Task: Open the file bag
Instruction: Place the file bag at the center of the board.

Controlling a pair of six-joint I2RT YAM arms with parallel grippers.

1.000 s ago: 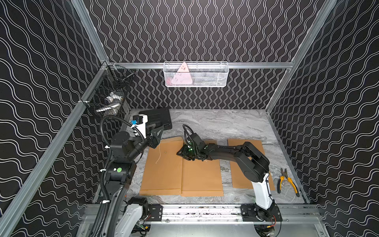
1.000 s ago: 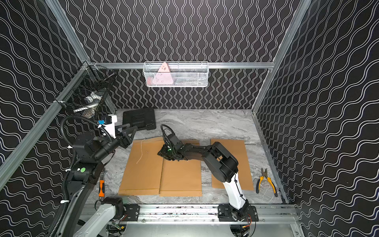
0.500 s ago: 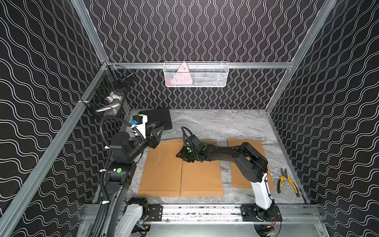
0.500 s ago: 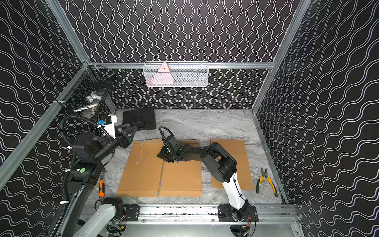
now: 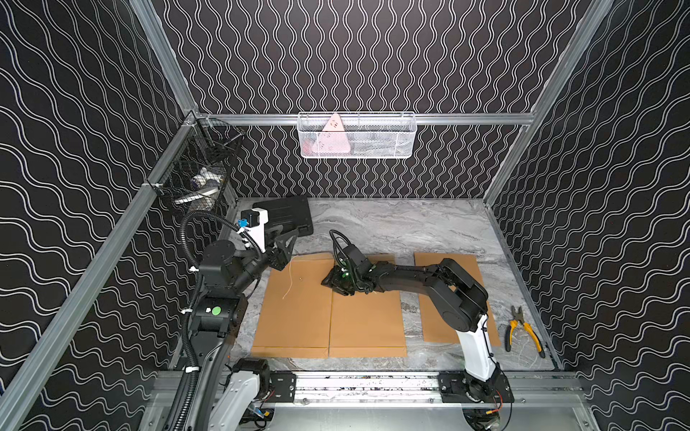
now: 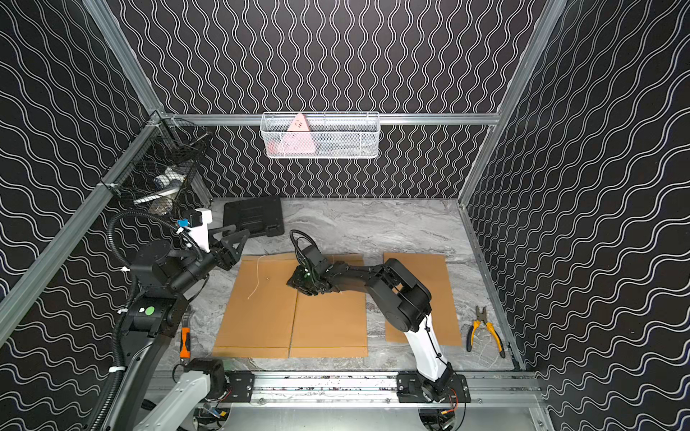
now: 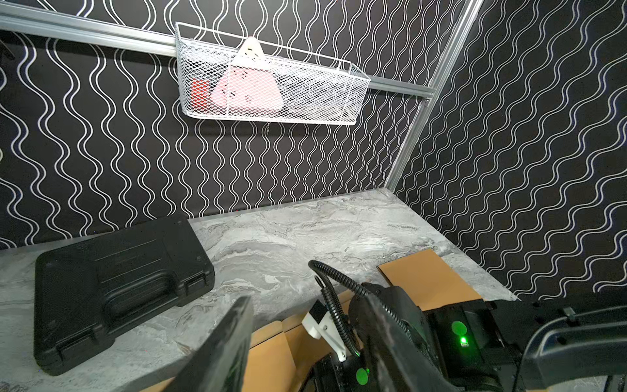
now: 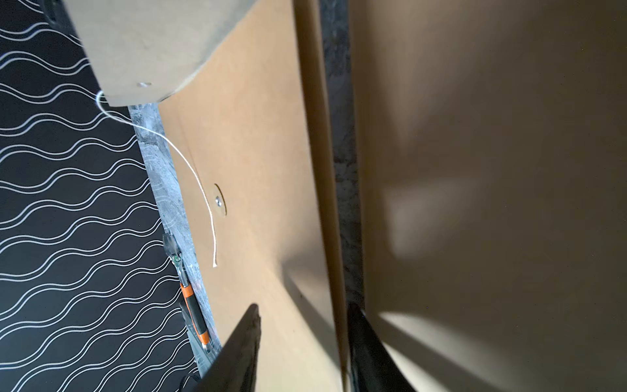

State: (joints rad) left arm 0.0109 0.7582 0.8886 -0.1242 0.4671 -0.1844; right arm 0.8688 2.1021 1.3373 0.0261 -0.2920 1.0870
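1. One file bag is laid flat on the worktop, leftmost of three brown ones, with its flap open and its string loose.
2. Right jaws are seen narrowly parted astride its inner edge.
3. Left jaws are held wide and empty above its far left corner.

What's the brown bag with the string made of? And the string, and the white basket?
File bag: probably stiff kraft paper, matte brown, with sharp folds. String: likely thin white cotton, limp and curling. Basket: seemingly white-coated metal mesh; you can see through it.
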